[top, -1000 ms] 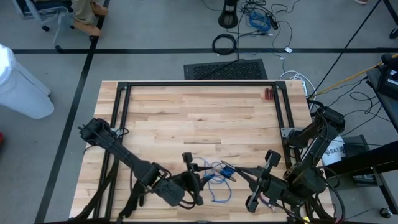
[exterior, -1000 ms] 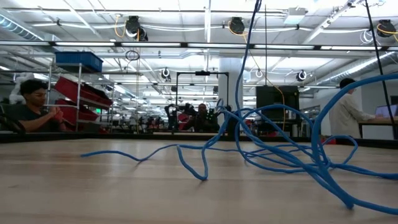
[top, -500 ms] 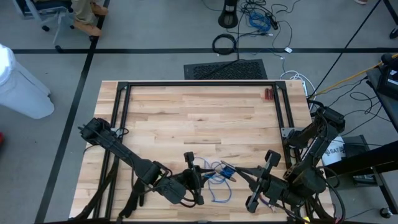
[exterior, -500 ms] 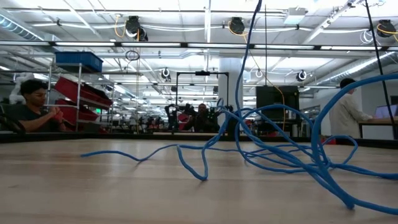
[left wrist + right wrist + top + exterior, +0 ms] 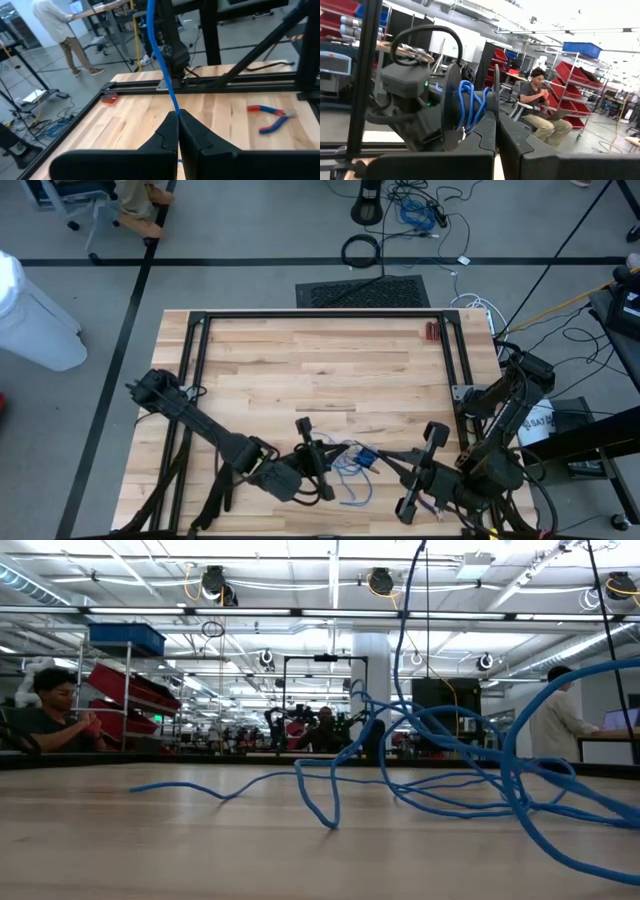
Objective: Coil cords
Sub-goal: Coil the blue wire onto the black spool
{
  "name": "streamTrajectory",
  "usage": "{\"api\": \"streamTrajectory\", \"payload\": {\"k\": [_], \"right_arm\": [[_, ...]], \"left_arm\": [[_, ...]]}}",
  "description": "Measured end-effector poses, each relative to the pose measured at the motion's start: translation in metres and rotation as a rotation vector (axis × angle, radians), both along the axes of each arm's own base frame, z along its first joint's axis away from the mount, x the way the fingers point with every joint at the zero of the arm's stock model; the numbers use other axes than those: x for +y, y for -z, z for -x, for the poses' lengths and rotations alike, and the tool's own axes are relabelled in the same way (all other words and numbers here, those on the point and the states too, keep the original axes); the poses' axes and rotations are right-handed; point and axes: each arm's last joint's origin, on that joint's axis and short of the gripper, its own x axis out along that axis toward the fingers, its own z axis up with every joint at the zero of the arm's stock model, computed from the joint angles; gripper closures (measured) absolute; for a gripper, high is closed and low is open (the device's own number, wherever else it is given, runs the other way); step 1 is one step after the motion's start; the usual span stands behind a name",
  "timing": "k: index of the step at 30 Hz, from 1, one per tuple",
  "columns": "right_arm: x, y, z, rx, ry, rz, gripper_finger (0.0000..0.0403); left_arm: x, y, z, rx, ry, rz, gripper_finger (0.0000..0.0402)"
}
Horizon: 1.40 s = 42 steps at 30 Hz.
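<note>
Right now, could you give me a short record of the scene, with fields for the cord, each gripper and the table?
cord: blue cord, loose loops near the table's front edge, partly wound on a spool
left gripper: shut on the cord, which runs up from its fingertips
right gripper: shut, at the spool
table: wooden top; red-handled pliers lie apart from the cord

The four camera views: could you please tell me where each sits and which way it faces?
High view: above the table, facing straight down; both arms show, the blue cord between them.
Low view: at table-top height, facing level across the cord into the room; no arm shows.
Left wrist view: on the left arm, facing the pliers; left hand shut on the cord.
Right wrist view: on the right arm, facing a seated person; the right hand shows.
Shared: high and low both show the cord's loops.
</note>
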Motion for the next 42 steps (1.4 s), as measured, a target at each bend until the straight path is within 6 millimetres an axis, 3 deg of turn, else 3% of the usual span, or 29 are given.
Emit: {"api": "streamTrajectory", "payload": {"k": [14,29,42], "right_arm": [[-0.019,0.017,-0.031,0.059,0.111,-0.042,0.0403],[-0.035,0.040,-0.048,0.168,0.273,-0.007,0.0403],[-0.037,0.048,-0.050,0.205,0.270,0.029,0.0403]], "left_arm": [[0.008,0.021,-0.025,-0.044,-0.003,0.079,0.0400],[0.003,0.013,-0.024,-0.103,0.010,0.074,0.0400],[-0.011,-0.007,-0.008,-0.138,0.072,0.015,0.0400]]}}
